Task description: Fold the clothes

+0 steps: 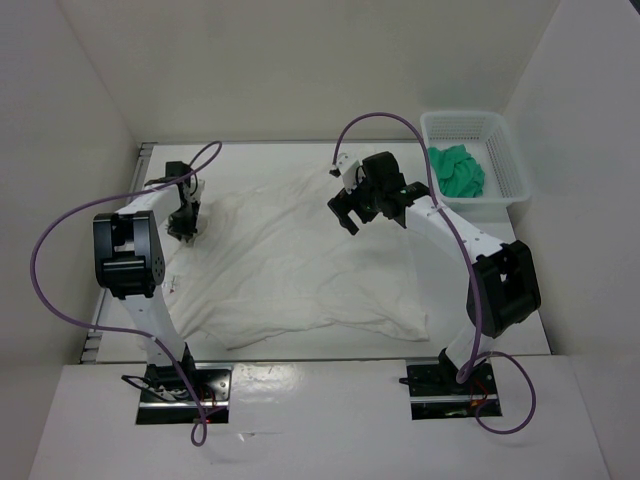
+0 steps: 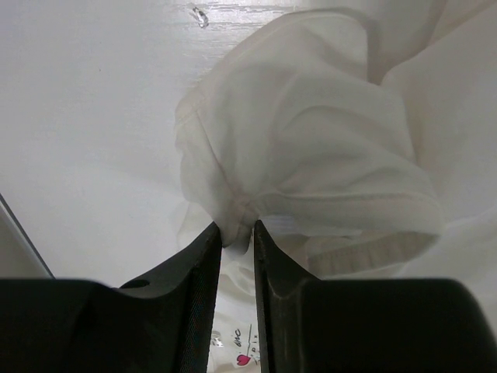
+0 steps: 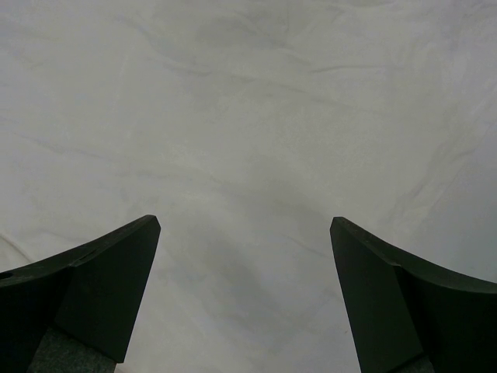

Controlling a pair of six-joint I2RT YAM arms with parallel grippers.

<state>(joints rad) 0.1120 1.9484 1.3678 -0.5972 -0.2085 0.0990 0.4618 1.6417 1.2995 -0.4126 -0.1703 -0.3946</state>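
Clothes (image 1: 300,270) spread flat; left claw (image 2: 236,227) clamped on bunched hem; right claw (image 3: 245,221) wide apart over fabric.

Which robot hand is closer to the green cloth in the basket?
The right. The right gripper hangs open over the white garment, to the left of the basket holding the green cloth. The left gripper is much farther left, pinching the garment's left edge.

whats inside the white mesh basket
A crumpled green cloth lies in the white mesh basket, with nothing else visible around it. Anything beneath the cloth is covered and cannot be seen.
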